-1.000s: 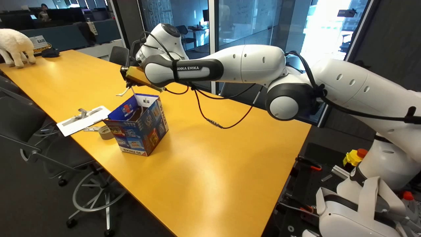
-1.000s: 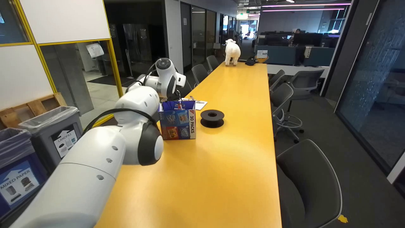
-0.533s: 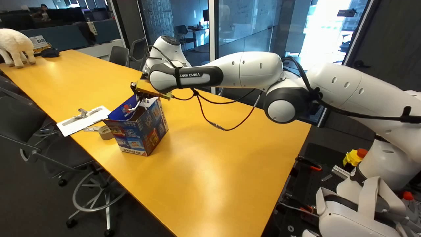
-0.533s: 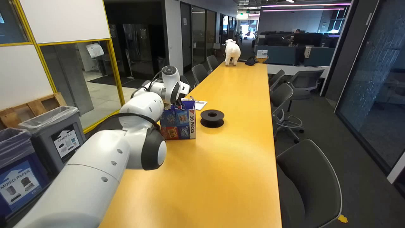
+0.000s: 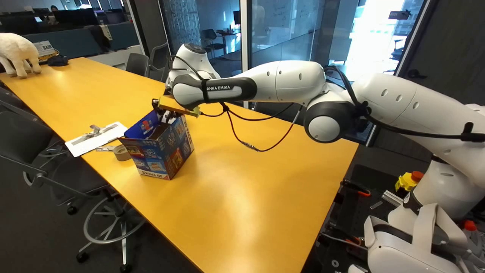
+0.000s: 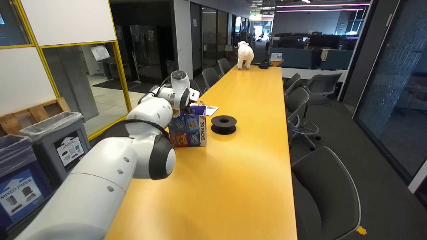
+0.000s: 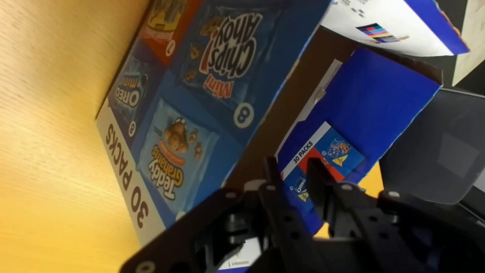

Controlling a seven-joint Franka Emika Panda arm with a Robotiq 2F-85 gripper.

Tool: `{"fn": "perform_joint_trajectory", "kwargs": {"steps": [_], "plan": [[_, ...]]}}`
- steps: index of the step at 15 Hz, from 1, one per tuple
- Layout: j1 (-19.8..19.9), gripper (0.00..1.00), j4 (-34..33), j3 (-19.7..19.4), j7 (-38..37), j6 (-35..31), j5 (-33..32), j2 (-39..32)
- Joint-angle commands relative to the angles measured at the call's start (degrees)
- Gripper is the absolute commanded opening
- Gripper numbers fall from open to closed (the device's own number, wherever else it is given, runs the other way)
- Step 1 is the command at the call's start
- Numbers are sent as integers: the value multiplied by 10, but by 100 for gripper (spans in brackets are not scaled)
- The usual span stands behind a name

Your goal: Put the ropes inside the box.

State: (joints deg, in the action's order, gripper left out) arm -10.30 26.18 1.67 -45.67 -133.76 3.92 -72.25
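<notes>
**Ropes, out of sight; letting-go stage**

Ropes. In the current views we find no cord that we can name for certain. By our judgement they lie inside the box [image 5: 162,151], down behind its walls, though we cannot confirm it. The wrist view shows a pale patch [image 7: 254,184] just beside one finger [image 7: 274,201]; whether this is cord or part of the hand [image 7: 294,163], we cannot tell.

Box. Blue printed card, upright on the table [image 5: 235,197], flaps standing up at its rim. One flap [image 7: 379,102], blue with a small printed panel, shows behind the fingers in the wrist view.

Hand. Placed at the mouth of the box in both exterior views, close among the flaps. Its fingers stand apart with the blue flap visible in the gap; we see nothing held. Contact with the card: not to be made out.

Step in hand. We take it to be the release, near the close of the task.

Next move. We judge that the hand should rise clear of the rim with fingers parted, slowly enough that no strand is drawn out and no flap caught. A look down into the box should follow, to confirm all the cord is in.

Surroundings. A roll of tape [image 5: 122,153], just beside the box; a clipboard [image 5: 96,138], near it; a black spool [image 6: 223,129], in an exterior view, near the box; a toy sheep [image 6: 245,55] at the table's far end, well apart.
</notes>
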Motion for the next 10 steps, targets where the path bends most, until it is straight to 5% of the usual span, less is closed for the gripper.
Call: {"fn": "perform_joint_trajectory", "kwargs": {"steps": [1, 7, 10], "plan": [[-1, 59, -17, -5, 14, 21, 0, -3], [-8, 100, 1, -40, 42, 43, -37, 48], [-11, 100, 15, -59, 85, 136, -68, 82]]}}
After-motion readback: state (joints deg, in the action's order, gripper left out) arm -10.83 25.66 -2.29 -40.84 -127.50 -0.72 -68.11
